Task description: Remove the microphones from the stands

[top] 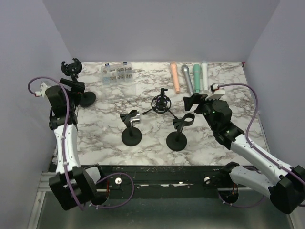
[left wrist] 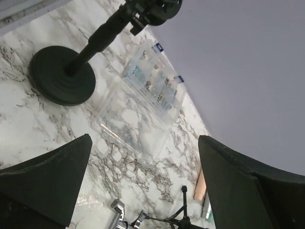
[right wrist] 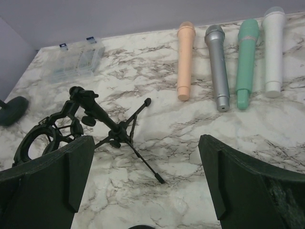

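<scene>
Over marble table [top: 152, 145], both end effectors [left wrist: 145, 183] [right wrist: 145, 186] wide open, empty

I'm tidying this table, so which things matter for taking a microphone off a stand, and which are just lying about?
For the job: peach microphone, grey microphone, green microphone, white microphone, left stand, middle stand, right stand, tripod stand.
Lying about: clear parts box.

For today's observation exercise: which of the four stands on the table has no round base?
The tripod stand mid-table, with thin legs and a ring-shaped mount; the other three rest on round black bases.
</scene>
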`<state>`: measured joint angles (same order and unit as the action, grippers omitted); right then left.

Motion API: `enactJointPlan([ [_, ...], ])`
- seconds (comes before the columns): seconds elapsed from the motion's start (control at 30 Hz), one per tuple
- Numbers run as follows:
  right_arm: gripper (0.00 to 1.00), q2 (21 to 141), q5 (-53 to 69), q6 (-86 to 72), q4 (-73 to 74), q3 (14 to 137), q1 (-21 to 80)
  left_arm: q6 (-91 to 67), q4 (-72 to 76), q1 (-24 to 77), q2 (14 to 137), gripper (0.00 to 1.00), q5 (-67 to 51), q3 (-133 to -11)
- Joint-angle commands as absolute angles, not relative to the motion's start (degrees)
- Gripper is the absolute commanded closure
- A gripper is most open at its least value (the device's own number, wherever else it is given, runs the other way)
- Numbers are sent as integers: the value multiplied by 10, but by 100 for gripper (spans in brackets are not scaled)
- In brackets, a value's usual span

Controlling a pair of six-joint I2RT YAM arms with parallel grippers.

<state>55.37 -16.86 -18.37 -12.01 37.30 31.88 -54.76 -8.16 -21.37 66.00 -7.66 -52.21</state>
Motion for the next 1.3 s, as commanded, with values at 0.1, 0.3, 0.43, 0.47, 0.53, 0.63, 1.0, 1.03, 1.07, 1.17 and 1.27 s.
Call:
enactJointPlan([
  [0.1, 0, 577, -167, -180, -96, 401, 322, -485, -127, -206, 552, 2, -73, -514],
  [0.3, 0, 554, -173, -190, -33, 434, 322, -432, -79, -125, 503, 3, -127, -509],
  [0.43, 0, 507, -200, -215, 39, 454, 322, -361, -45, -41, 481, 4, -143, -515],
  [0.47, 0, 492, -208, -221, 64, 459, 322, -346, -36, -24, 473, 4, -148, -513],
  [0.53, 0, 467, -228, -231, 106, 470, 322, -325, -11, -2, 455, 4, -162, -505],
  [0.63, 0, 427, -247, -238, 174, 494, 322, -296, 22, 24, 423, 4, -189, -489],
  [1.0, 0, 355, -282, -229, 391, 670, 321, -256, -37, 33, 233, 3, -248, -494],
  [1.03, 0, 352, -289, -226, 400, 690, 322, -256, -40, 33, 211, 3, -242, -498],
  [1.07, 0, 348, -295, -219, 408, 705, 322, -255, -43, 34, 196, 3, -234, -501],
  [1.17, 0, 334, -307, -201, 416, 746, 321, -255, -50, 33, 154, 2, -206, -513],
  [1.27, 0, 325, -311, -191, 421, 779, 322, -255, -57, 34, 126, 1, -178, -520],
])
